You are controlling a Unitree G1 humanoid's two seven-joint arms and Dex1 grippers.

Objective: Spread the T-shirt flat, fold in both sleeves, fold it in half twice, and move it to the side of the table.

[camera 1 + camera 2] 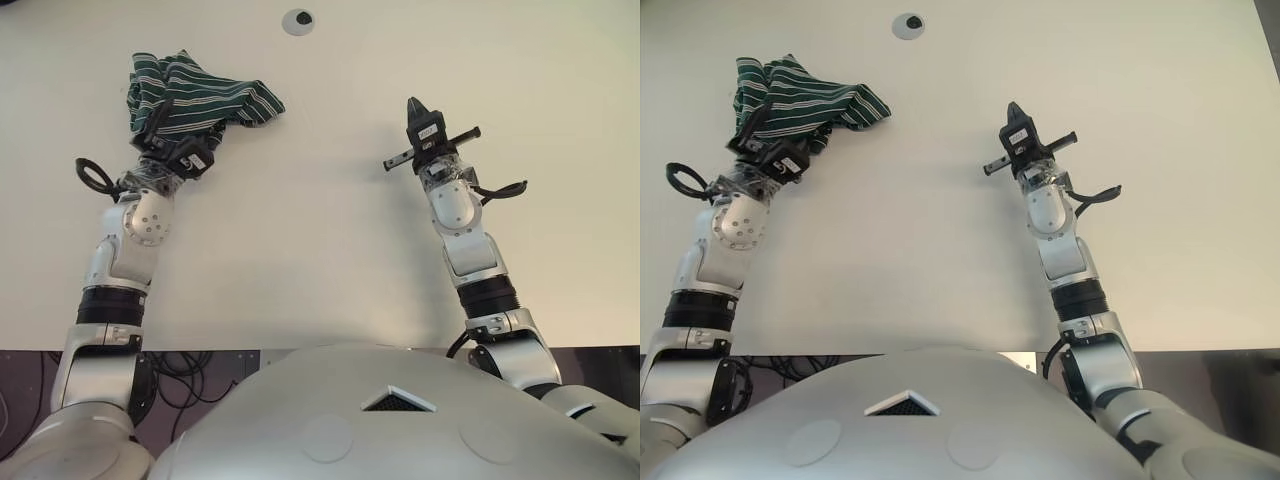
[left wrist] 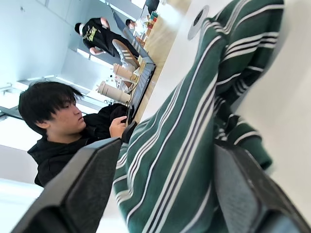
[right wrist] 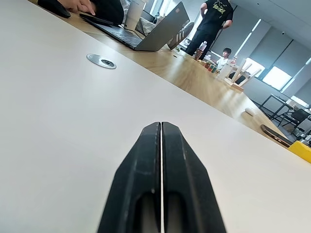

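We see the T-shirt (image 1: 205, 92), dark green with thin white stripes, bunched in a crumpled heap at the far left of the white table (image 1: 320, 230), not spread flat and with no fold laid in it. The left gripper (image 1: 163, 126) is clamped on the T-shirt: in the left wrist view its two dark fingers (image 2: 85, 187) stand on either side of a thick gather of striped cloth that runs between them. From the gripper the cloth rises and spills towards the right, ending in a loose flap. We cannot tell how much of it rests on the table. The right gripper (image 1: 414, 104) is well apart from the T-shirt, on the right side of the table, and it holds nothing. Its fingers (image 3: 141, 165) are pressed together along their whole length, pointing towards the far edge and sitting low over the table. A round grey grommet (image 1: 297, 21) is set in the table at the far edge, between the two arms. Beyond it, on a wooden table farther off, stands an open laptop (image 3: 146, 36).
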